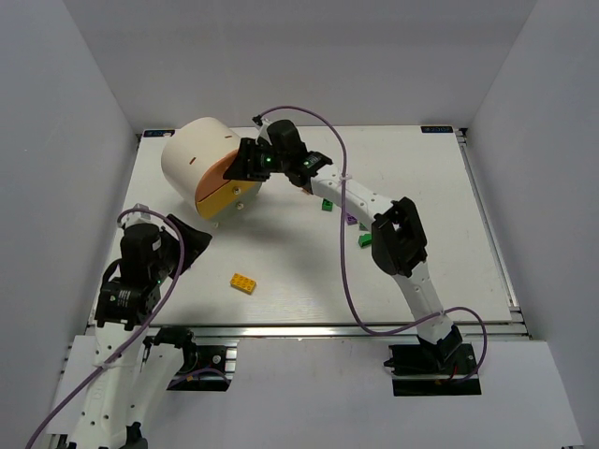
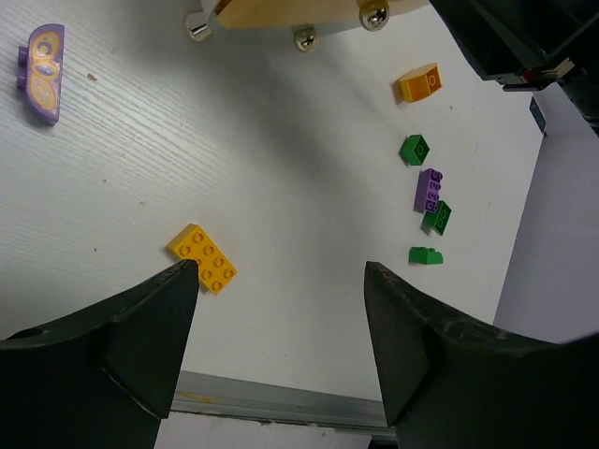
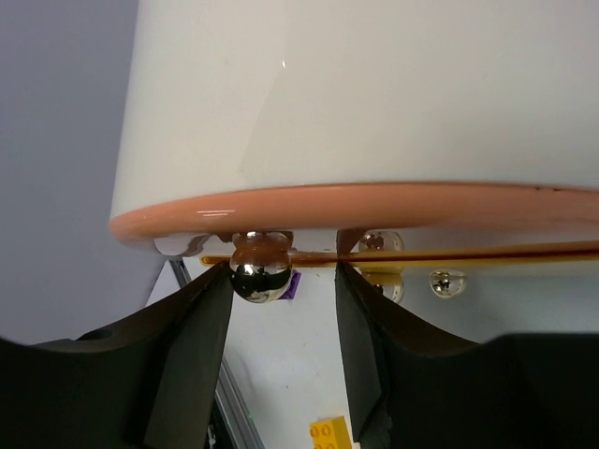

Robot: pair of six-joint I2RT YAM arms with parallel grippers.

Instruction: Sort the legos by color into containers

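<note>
Our right end effector (image 3: pixel 283 273) stands parted around the chrome knob (image 3: pixel 259 279) of the orange drawer (image 3: pixel 374 208) on the cream drum (image 1: pixel 192 154) at 10 o'clock on the desk (image 1: pixel 440 187), not yet clamped. We should centre the knob, squeeze firmly, then pull straight out. Our left end effector (image 2: pixel 281 271) hangs open and empty at 9 o'clock, while a yellow lego (image 1: pixel 243 282) lies loose at 6 o'clock, with green legos (image 2: pixel 413 149) and a purple lego (image 2: pixel 428 189) toward 3 o'clock.

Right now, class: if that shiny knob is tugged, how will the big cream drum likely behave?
The cream drum seems to lie on its curved side, so it may roll or swivel rather than stay put. Nothing visible braces it, so a tug on the knob inside the right gripper could drag it along. Its glossy shell looks stiff.
</note>
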